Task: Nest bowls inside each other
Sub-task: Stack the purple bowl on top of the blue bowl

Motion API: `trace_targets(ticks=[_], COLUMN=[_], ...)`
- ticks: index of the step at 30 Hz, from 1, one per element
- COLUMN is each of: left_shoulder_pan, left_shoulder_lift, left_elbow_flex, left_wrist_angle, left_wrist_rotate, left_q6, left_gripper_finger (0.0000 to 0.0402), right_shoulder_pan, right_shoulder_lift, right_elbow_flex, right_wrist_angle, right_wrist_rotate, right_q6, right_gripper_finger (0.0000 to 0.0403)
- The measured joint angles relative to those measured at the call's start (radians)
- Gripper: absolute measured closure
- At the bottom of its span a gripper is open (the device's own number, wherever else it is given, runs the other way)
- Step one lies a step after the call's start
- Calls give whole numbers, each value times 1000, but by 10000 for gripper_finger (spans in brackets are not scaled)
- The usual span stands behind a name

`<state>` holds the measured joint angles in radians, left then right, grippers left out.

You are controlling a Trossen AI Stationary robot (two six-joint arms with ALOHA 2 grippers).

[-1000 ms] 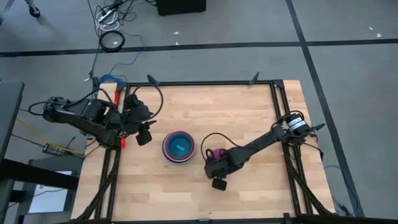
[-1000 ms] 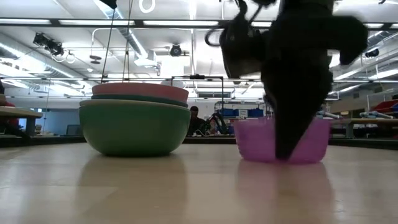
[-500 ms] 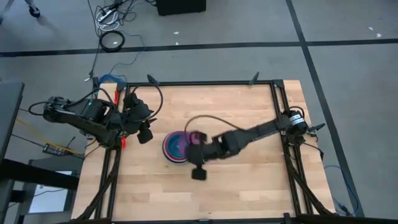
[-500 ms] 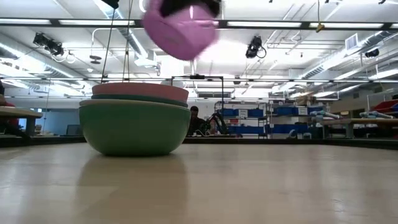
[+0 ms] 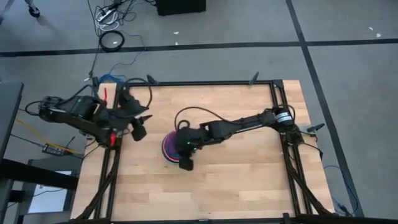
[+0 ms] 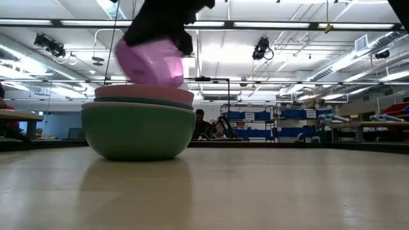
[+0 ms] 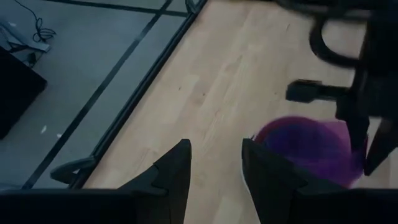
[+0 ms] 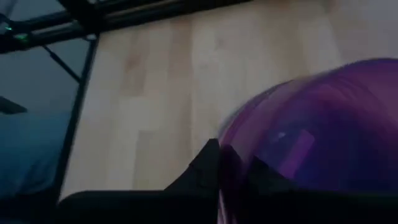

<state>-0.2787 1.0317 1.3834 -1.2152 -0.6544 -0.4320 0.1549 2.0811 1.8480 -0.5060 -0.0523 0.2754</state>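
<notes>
Left of centre in the high view, the right gripper point(image 5: 185, 154) hangs over the stack of bowls point(image 5: 170, 149), its fingers pinched on the rim of the purple bowl point(image 6: 149, 62). The right wrist view confirms the grip: the two dark fingers press against the bowl's wall, one on each side of it. In the low view the purple bowl hovers at the upper left of the frame, tilted, its base just above the pink bowl point(image 6: 144, 93), which tops the stack, and not yet seated in it. Below the pink rim sit a thin teal rim point(image 6: 144, 101) and the big sage green bowl point(image 6: 138, 130), which rests on the wooden table point(image 6: 255, 191).

The relation that matters is vertical: the stack's opening lies directly beneath the held bowl, so the coming move looks like a straight lowering, with the tilt levelled so the base drops inside the pink rim rather than catching on it.

Toward the left edge of the high view the left gripper point(image 5: 138, 127) waits beside the stack, fingers spread and empty.
</notes>
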Motion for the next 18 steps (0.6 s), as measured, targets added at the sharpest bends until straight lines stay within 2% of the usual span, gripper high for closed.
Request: trace_targets(ticks=[10, 15, 18], left_shoulder_pan=[-5, -5, -5], left_shoulder_lift=[-40, -45, -45], left_elbow_flex=[0, 0, 0], left_wrist_angle=[19, 19, 19], left_wrist_rotate=[-6, -6, -6], left_q6=[-2, -2, -1], left_gripper_finger=[249, 249, 249], right_shoulder_pan=[9, 9, 14], right_shoulder_lift=[6, 6, 9], right_elbow_flex=[0, 0, 0], right_wrist_angle=[-38, -34, -26], right_wrist_rotate=[6, 11, 54], right_q6=[67, 80, 90], right_gripper_finger=[280, 265, 269])
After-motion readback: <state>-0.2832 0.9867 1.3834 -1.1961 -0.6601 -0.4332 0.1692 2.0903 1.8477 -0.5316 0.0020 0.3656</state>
